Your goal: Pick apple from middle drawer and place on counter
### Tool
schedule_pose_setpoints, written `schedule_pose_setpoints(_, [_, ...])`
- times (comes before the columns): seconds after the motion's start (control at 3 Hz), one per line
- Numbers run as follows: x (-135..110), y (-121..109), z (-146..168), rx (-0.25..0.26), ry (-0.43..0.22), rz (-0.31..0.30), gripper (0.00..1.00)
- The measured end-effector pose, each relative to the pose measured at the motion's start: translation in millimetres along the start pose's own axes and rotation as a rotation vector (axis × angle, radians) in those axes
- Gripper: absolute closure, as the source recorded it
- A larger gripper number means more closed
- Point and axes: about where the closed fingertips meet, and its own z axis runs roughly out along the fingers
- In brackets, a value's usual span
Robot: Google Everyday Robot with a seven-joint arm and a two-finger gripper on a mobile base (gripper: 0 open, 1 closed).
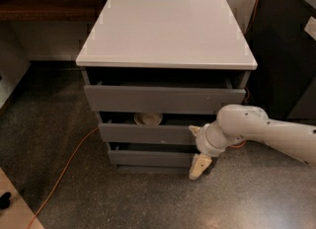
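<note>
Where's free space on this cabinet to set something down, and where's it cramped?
The whole counter is bare. The middle drawer is cramped: narrow gap under the top drawer, bowl inside, gripper at its right front corner.

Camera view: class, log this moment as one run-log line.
gripper open, at middle drawer front, right end | drawer ajar, white bowl inside | apple not visible
</note>
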Motion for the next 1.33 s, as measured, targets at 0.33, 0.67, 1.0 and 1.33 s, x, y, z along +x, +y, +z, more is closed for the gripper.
schedule_pose_setpoints(0.33, [6.9,-9.9,27.8,0.032,-0.002,-0.015,0.0])
schedule_pose_setpoints(0.67, [13.5,-21.0,51.2,0.075,0.0,-0.036,0.0])
schedule_pose_setpoints(1.0, [22.3,-39.5,72.4,0.122,-0.015,-0.023,0.0])
schedule_pose_setpoints(1.33, [22.3,-39.5,72.4,0.122,-0.015,-0.023,0.0])
